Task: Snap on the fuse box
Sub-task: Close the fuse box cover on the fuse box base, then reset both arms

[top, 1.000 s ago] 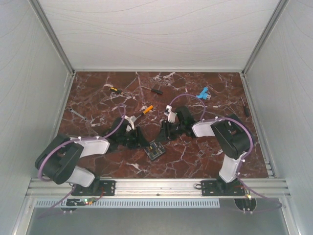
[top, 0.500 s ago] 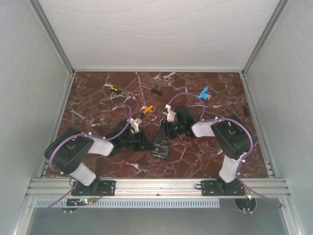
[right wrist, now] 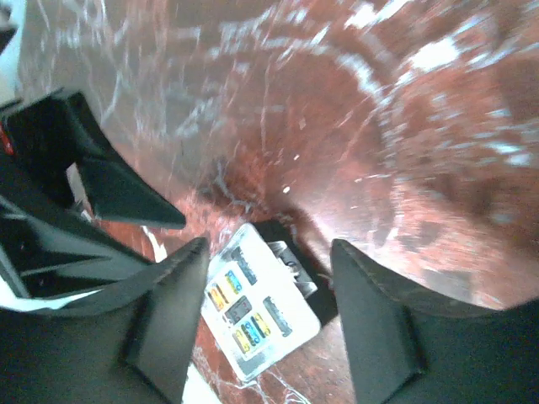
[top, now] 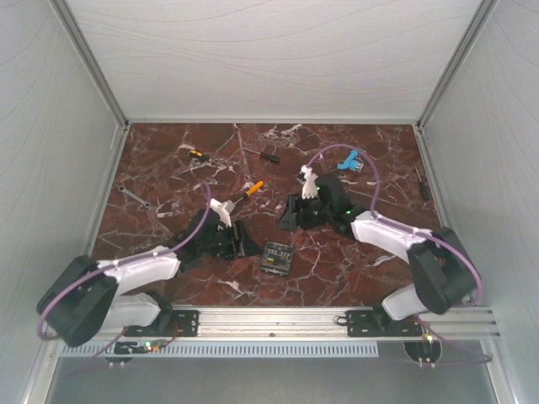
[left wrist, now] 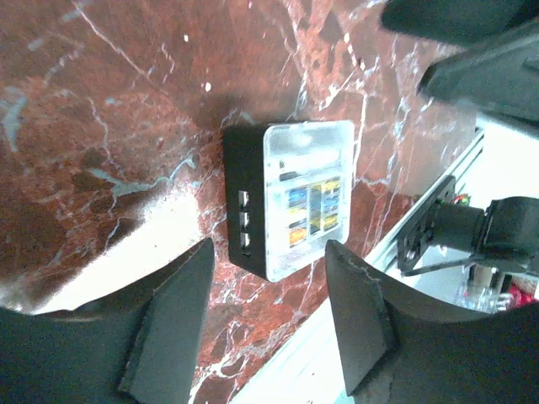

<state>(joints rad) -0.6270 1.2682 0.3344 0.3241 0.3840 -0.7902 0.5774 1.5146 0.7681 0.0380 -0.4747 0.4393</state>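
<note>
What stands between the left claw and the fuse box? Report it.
Nothing visible does. The left claw is open beside the fuse box, and only a gap of bare marble table lies between them.

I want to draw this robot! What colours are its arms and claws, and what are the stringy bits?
Both arms look alike. The left arm and right arm have smooth white shells between chunky black joints. A purple cable loops along each one. The fingers are matt black, flat and wedge-shaped.
</note>
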